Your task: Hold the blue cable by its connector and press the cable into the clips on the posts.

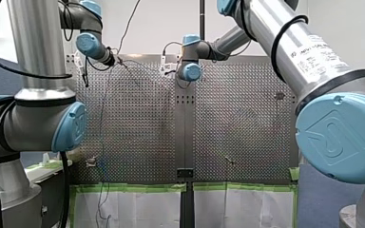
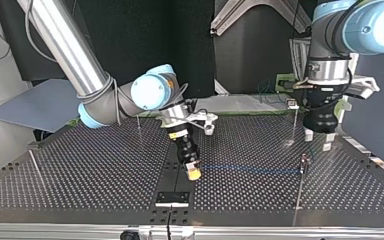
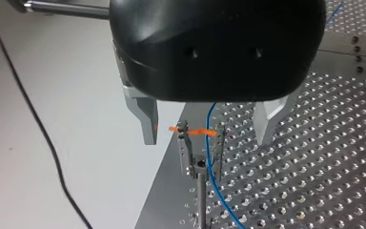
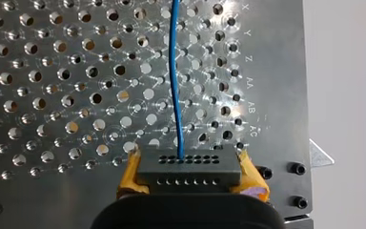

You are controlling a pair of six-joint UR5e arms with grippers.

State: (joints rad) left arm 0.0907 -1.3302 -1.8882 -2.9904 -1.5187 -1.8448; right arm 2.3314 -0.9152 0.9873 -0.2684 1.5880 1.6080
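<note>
A perforated metal panel (image 1: 138, 123) fills the middle of the front view. At its lower edge, green tape (image 1: 128, 187) borders white paper sheets (image 1: 147, 209). Beyond it stands a pale wall (image 1: 171, 23). In the top view the backdrop (image 2: 145, 40) is dark, with a grey board (image 2: 35, 105) at the left and an aluminium strut (image 2: 260, 12) above.

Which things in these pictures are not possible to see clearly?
Left wrist view: the black body of my left gripper hides the blue cable above the clip; seated or not, unclear.
Right wrist view: the edge cuts the cable off beyond the connector.
Top view: the clip on the post is too small.
Front view: the cable is too thin.
</note>
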